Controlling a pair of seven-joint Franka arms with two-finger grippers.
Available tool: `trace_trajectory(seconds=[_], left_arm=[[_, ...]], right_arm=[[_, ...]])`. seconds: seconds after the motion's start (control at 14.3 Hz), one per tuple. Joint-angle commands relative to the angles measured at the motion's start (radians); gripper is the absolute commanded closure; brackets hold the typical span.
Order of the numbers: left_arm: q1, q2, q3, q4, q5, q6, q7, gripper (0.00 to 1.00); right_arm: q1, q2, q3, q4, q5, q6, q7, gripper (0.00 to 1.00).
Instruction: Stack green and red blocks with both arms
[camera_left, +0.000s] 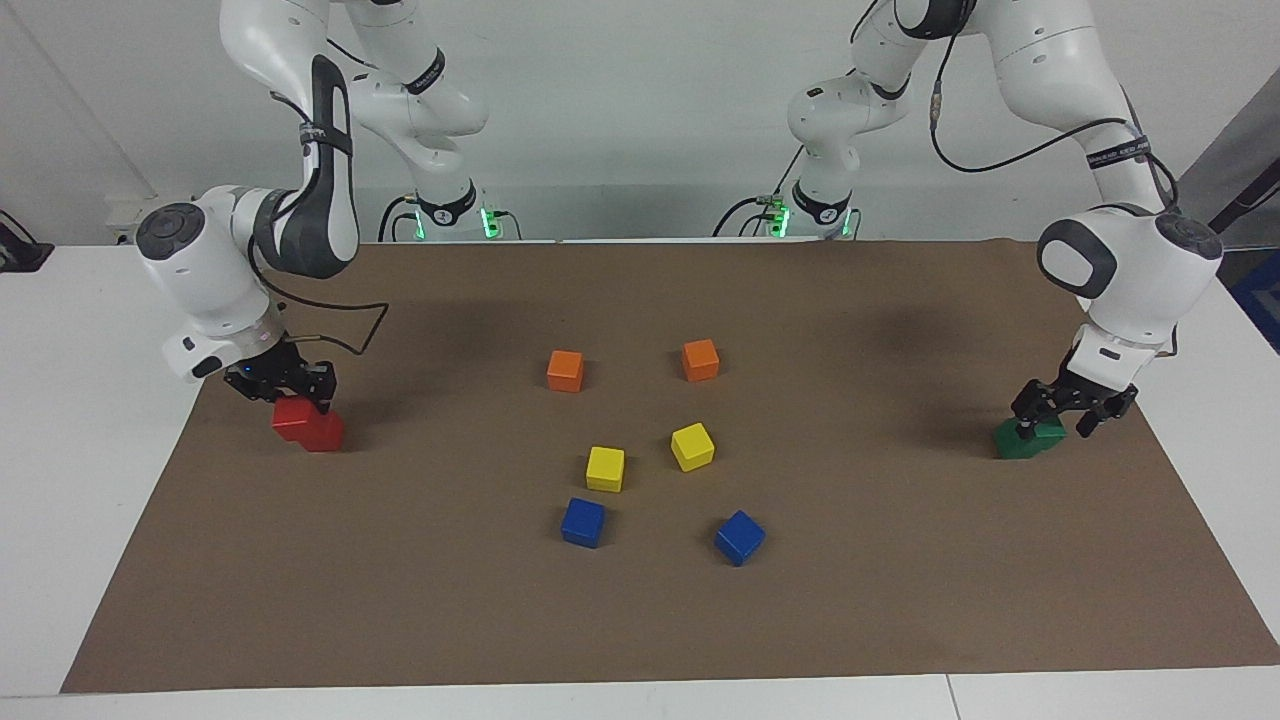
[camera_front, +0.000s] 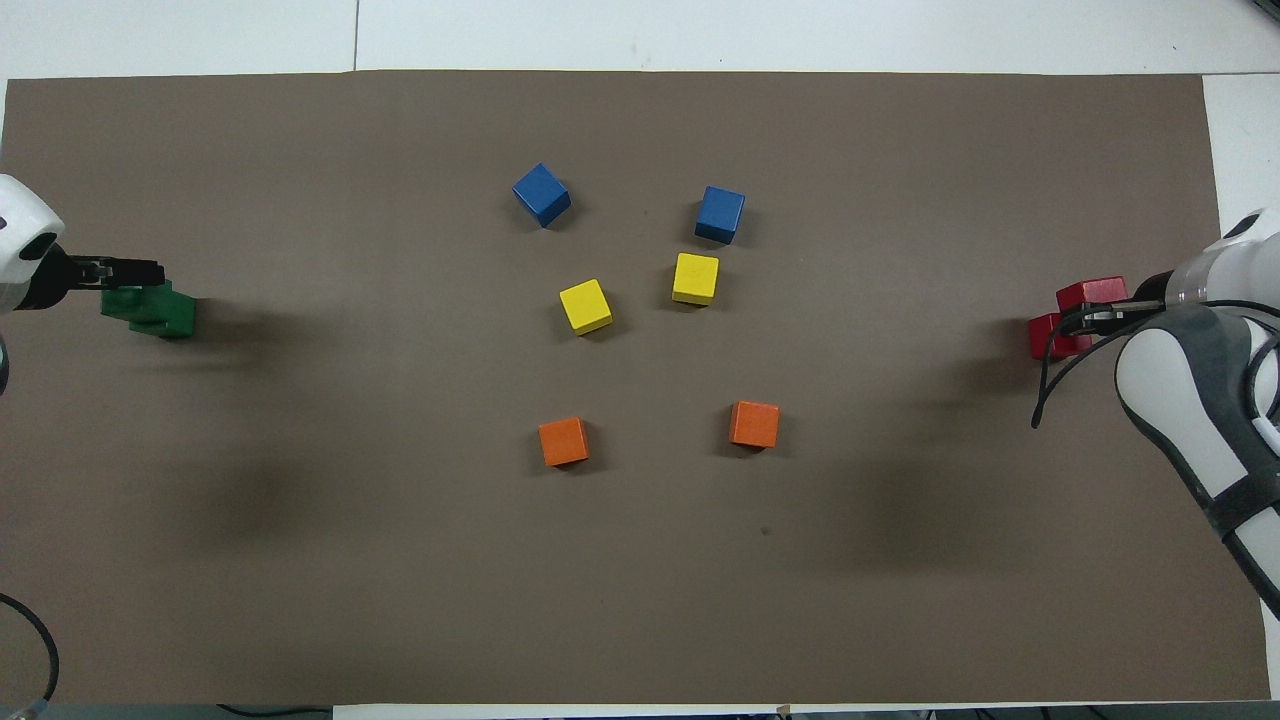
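Two red blocks are together at the right arm's end of the brown mat. My right gripper (camera_left: 287, 388) is down on the upper red block (camera_left: 294, 414), which it still holds above, and offset from, the lower red block (camera_left: 324, 433). Both also show in the overhead view, the upper red block (camera_front: 1092, 293) and the lower red block (camera_front: 1046, 338), with the right gripper (camera_front: 1098, 316) over them. At the left arm's end, my left gripper (camera_left: 1056, 412) is open and moving off a green block (camera_left: 1040, 436) that sits offset on the second green block (camera_left: 1012, 445). The overhead view shows the left gripper (camera_front: 128, 272) and the green pair (camera_front: 160, 312).
In the middle of the mat (camera_left: 900, 600) lie two orange cubes (camera_left: 565, 370) (camera_left: 700, 360), two yellow cubes (camera_left: 605, 468) (camera_left: 692, 446) and two blue cubes (camera_left: 583, 522) (camera_left: 739, 537), all apart from each other. White table surrounds the mat.
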Motion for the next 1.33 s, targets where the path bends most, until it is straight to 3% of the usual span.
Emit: trace_trajectory(seconds=[0.0,0.42,0.77,1.26], left_arm=[[-0.012,-0.008,0.005,0.117,0.017,-0.169,-0.026,0.0],[-0.09,-0.034,0.0,0.315,0.1,-0.489,-0.111,0.0],[-0.144,-0.116,-0.004,0.322,0.1,-0.645,-0.265,0.0],[-0.167,-0.207,-0.015,0.315,0.095,-0.778,-0.276,0.0]], right_arm=[[-0.016,-0.009,0.011,-0.024,0.001,0.025,0.012,0.95],[-0.029,-0.013,0.011,-0.067,-0.001,0.039,0.018,0.95],[-0.038,-0.02,0.011,-0.082,0.001,0.039,0.018,0.95],[-0.041,-0.023,0.011,-0.094,0.001,0.062,0.024,0.94]])
